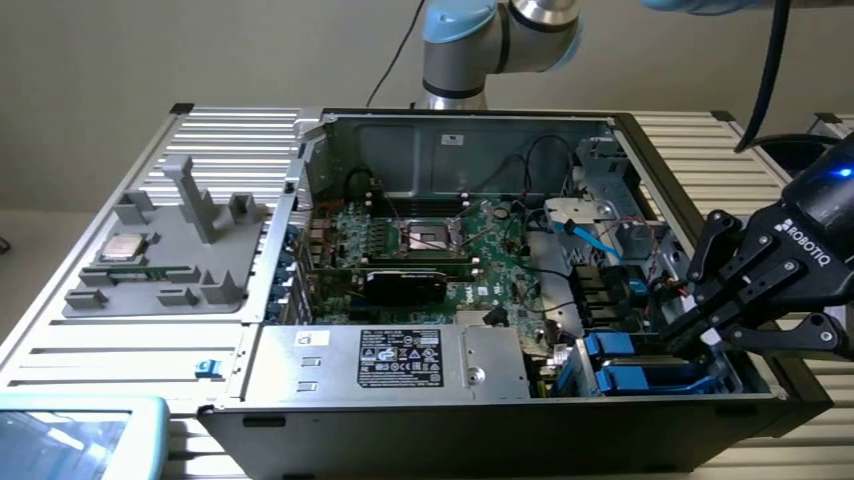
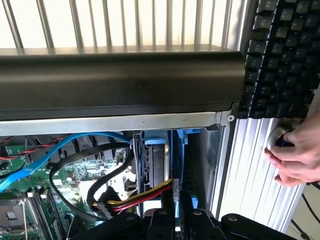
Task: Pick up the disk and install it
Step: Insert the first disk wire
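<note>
Your claw (image 1: pixel 702 338) had its jaws drawn almost together, and I could not tell whether they pinched anything. In the exterior view it reached down into the near corner of the open computer case (image 1: pixel 454 130), with its fingertips sunk among the drive bays. The disk (image 1: pixel 617 345) sat in the bay just beside those fingertips, its blue rail end showing. A second blue-tabbed carrier (image 1: pixel 638 381) sat close by. The silver box with a black label (image 1: pixel 400 360) lay farther from the claw, and the motherboard (image 1: pixel 441 245) lay beyond that. Well away from the claw, outside the case, a grey tray (image 1: pixel 160 290) carried a small square chip (image 1: pixel 127 247).

In the wrist view your claw (image 2: pixel 176 219) looked straight along the bay. The disk (image 2: pixel 155 165) stood on edge directly ahead of it, close to the fingers and flanked by blue rails (image 2: pixel 172 150). Red and yellow wires (image 2: pixel 145 196) crossed in front of the disk, and a blue cable (image 2: pixel 55 150) curved off over the board. Beyond the case wall, far from the claw, a keyboard (image 2: pixel 282 50) lay on the slatted table (image 2: pixel 250 170). A hand (image 2: pixel 299 157) rested there on a small round object.
</note>
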`<action>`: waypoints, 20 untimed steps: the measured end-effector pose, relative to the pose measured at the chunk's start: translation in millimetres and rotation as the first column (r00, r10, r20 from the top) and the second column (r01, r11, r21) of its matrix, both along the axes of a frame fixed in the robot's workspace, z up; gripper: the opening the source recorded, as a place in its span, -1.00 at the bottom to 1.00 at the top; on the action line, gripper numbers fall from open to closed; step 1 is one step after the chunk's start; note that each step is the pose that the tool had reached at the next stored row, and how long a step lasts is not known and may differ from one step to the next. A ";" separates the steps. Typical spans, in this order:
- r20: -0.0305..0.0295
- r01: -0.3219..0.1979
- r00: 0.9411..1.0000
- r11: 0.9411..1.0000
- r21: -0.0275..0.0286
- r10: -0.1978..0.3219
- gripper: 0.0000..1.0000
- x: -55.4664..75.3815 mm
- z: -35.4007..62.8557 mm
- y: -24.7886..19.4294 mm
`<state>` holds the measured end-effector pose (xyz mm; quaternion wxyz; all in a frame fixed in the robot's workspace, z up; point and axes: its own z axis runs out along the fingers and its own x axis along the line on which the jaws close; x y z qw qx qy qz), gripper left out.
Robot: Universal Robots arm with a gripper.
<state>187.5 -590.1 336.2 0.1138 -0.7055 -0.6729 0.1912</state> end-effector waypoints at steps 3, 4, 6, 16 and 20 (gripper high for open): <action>-0.004 0.005 1.000 1.000 -0.010 -0.005 -0.68 0.2 -1.3 1.0; -0.005 0.005 1.000 1.000 -0.012 -0.005 -0.68 0.3 -1.6 1.9; -0.008 0.006 1.000 1.000 -0.014 -0.006 -0.68 0.8 -2.1 3.7; -0.034 0.008 0.999 1.000 -0.018 -0.009 -0.68 9.0 -3.4 9.8; -0.037 0.009 0.999 1.000 -0.019 -0.010 -0.68 9.2 -3.4 10.4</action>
